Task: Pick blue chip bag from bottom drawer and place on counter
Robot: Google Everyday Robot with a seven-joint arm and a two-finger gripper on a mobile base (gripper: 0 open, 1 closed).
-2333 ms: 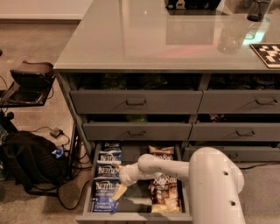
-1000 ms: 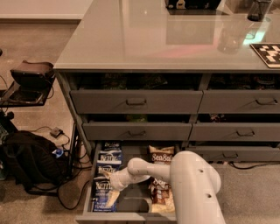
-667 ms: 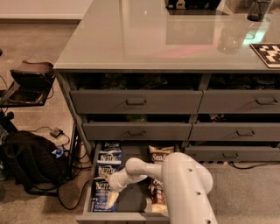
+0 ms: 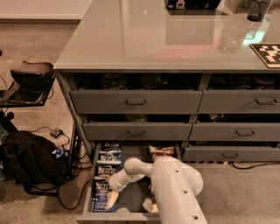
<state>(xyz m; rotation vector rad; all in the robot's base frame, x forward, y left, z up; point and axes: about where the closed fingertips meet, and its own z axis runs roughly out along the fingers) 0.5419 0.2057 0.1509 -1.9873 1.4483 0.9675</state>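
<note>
The bottom drawer point(image 4: 117, 216) is pulled out at the cabinet's lower left. Several blue chip bags lie in a row along its left side, one at the back point(image 4: 110, 156), one in the middle point(image 4: 106, 171), one near the front point(image 4: 101, 190). Brown-and-cream bags lie on the right, one at the back point(image 4: 161, 152) and one at the front mostly hidden by my arm. My gripper point(image 4: 111, 199) reaches down into the drawer, at the right edge of the frontmost blue bags. The glossy counter point(image 4: 175, 39) tops the cabinet.
Upper drawers point(image 4: 135, 102) stand slightly open with dark handles. A black backpack point(image 4: 26, 159) and cables point(image 4: 56, 131) lie on the carpet to the left, beside a low stand point(image 4: 31, 74). On the counter stand a dark cup point(image 4: 258, 8) and a checkered tag point(image 4: 267, 53).
My arm has swung left and down into the drawer; the gripper was already at the blue bags and moved a little further left and down along them.
</note>
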